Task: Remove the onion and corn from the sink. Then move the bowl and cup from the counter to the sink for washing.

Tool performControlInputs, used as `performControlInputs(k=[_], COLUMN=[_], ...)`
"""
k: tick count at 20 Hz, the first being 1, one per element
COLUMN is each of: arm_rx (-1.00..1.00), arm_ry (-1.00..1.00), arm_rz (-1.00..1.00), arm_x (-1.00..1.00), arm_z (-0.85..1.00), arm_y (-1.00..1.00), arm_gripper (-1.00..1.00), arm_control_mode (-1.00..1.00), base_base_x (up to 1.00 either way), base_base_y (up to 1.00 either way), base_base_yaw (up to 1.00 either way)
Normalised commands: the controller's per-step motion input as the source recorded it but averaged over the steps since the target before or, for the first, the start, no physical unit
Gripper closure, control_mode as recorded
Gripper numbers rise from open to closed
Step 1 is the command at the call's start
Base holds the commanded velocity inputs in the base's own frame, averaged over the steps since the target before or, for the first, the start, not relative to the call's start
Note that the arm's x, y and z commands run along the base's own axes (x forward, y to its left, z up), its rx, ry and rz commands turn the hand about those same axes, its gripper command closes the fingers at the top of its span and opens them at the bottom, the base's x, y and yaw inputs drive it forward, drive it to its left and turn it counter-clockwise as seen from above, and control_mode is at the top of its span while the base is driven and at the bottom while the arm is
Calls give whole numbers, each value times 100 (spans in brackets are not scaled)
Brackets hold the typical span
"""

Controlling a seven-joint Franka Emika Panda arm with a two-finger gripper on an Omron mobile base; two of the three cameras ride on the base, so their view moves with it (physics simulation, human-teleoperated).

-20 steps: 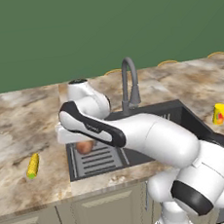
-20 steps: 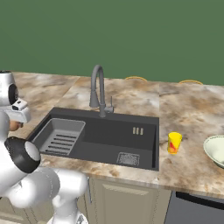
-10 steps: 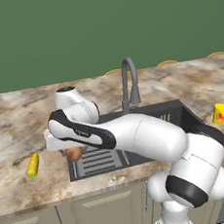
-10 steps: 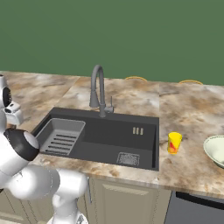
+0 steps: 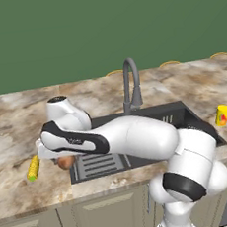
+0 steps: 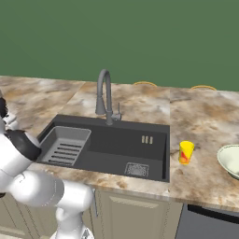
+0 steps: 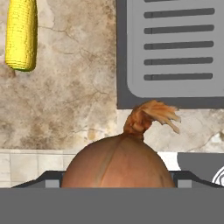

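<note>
- Onion: reddish-brown, close up at the bottom of the hand view, its dry tuft pointing up the frame. From the left base view the onion sits under the robot's hand, over the desk just left of the sink rim.
- Claw: fingers hidden behind the hand in the left base view. The onion lies right between where the tips should rise in the hand view, and the jaws stand wide. Whether they are pinching the onion or merely spread around it, I cannot tell.
- Whether the onion rests on the stone or hangs above it cannot be told.
- Corn: yellow cob lying on the desk, left of the onion, near it but apart. In the hand view the corn is in the upper left corner, lying on the marbled stone.
- Ribbed rack: light grey, in the upper right of the hand view, beyond the onion. In the right base view the rack fills the left part of the sink.
- Faucet: grey gooseneck at the back edge of the basin.
- Drain grate: square, at the front right of the basin floor.
- Cup: yellow with a red mark, upright on the desk, just right of the sink.
- Bowl: pale cream-green, on the desk right of the cup, cut by the frame edge.
</note>
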Motion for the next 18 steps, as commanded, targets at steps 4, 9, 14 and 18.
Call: performControlInputs(k=[4, 9, 14, 18], arm_rx=[0, 0, 0, 0], arm_ry=[0, 0, -4, -9], arm_rz=[0, -1, -2, -2], arm_x=[7, 11, 10, 6], arm_z=[-21, -23, -24, -21], arm_y=[27, 23, 17, 14], arm_gripper=[100, 100, 100, 100], arm_control_mode=[-100, -100, -100, -100], base_base_x=[0, 0, 0, 0], base_base_y=[0, 0, 0, 0], base_base_yaw=[0, 0, 0, 0])
